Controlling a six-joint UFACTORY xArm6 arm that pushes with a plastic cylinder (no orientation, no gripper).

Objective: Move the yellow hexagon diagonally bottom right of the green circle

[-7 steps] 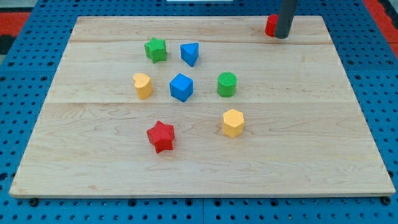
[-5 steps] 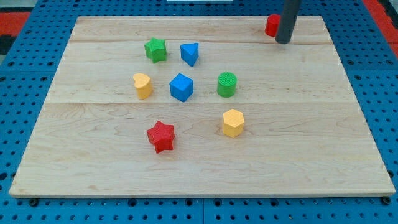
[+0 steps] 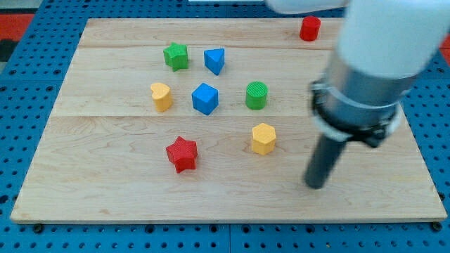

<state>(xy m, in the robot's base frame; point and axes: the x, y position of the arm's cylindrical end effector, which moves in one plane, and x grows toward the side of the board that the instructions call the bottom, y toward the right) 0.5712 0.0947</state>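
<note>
Blue pegboard with many small holes surrounds a pale wooden board (image 3: 225, 197), and all the blocks rest on this board. At the view's top, a little left of centre, sits a green star block (image 3: 176, 55), and just to the right of it a blue triangular block (image 3: 215, 60). Below them is a row of three: a yellow heart-shaped block (image 3: 161, 96) on the view's left, a blue cube-like block (image 3: 205, 98) in the middle, and the green circle block (image 3: 256, 95) on the view's right. A red star block (image 3: 182, 154) lies lower, below the yellow heart. A red cylinder block (image 3: 309, 28) stands alone near the top edge on the view's right.

The yellow hexagon block (image 3: 264, 138) lies directly below the green circle, slightly to its right, and apart from it.

The arm comes in from the view's top right, big and a little blurred. It has no jaws, only a straight dark rod, and it holds nothing. My tip (image 3: 316, 185) is on the board at the view's lower right, to the right of the yellow hexagon and a little lower, not touching any block.
</note>
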